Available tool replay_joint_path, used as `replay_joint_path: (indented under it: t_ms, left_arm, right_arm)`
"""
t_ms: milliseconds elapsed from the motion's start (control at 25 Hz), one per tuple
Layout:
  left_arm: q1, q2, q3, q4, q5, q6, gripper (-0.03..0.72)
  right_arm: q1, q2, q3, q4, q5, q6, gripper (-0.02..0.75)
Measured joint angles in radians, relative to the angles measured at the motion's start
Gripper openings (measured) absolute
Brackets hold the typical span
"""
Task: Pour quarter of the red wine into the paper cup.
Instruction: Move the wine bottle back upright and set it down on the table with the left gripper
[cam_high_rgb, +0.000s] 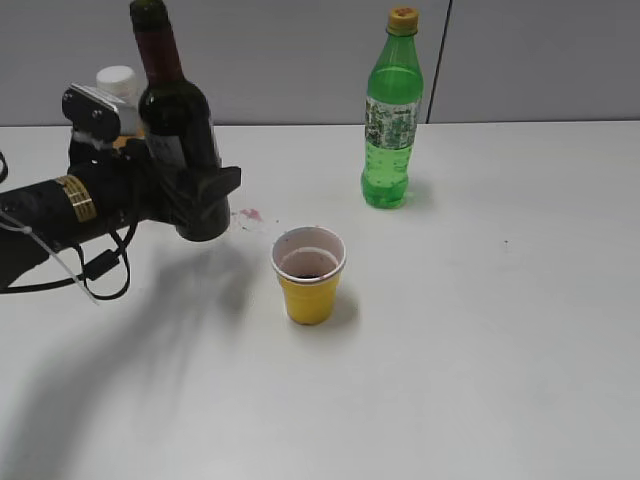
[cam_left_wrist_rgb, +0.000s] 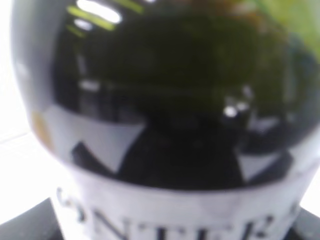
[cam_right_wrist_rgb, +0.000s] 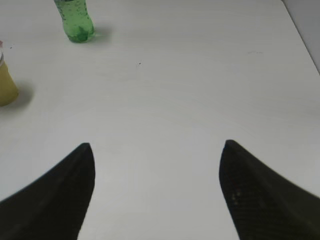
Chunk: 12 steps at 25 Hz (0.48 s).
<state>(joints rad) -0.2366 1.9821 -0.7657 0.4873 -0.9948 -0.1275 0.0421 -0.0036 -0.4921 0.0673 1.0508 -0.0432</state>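
Red wine (cam_high_rgb: 172, 95): dark glass bottle with dark red neck and white label, upright at the far left, clasped at its lower body by the left pincer (cam_high_rgb: 200, 195); the left wrist view is filled by its dark shoulder and lettered label. White bench (cam_high_rgb: 480, 330): carries all items but the wine bottle, which is held above it. Green soda bottle (cam_high_rgb: 390, 115): yellow cap, upright, far centre-right, well apart from the wine. Right pincer (cam_right_wrist_rgb: 156, 192): jaws spread wide over bare bench, holding nothing. Paper cup (cam_high_rgb: 309, 274): yellow, white rim, upright near the centre, right of the wine bottle, dark red liquid at its bottom. Small pink stain (cam_high_rgb: 248, 215): on the bench between bottle and cup.
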Motion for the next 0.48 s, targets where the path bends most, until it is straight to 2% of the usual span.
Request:
replay_joint_path:
  t_ms: [200, 480]
  left_arm:
    - [0.0, 0.1, -0.001, 0.003, -0.071, 0.035, 0.529]
    - [0.0, 0.123, -0.001, -0.002, -0.079, 0.107, 0.529]
  right_arm:
    - [0.0, 0.0, 0.0, 0.0, 0.0, 0.0, 0.586]
    - [0.0, 0.0, 0.0, 0.0, 0.0, 0.0, 0.586]
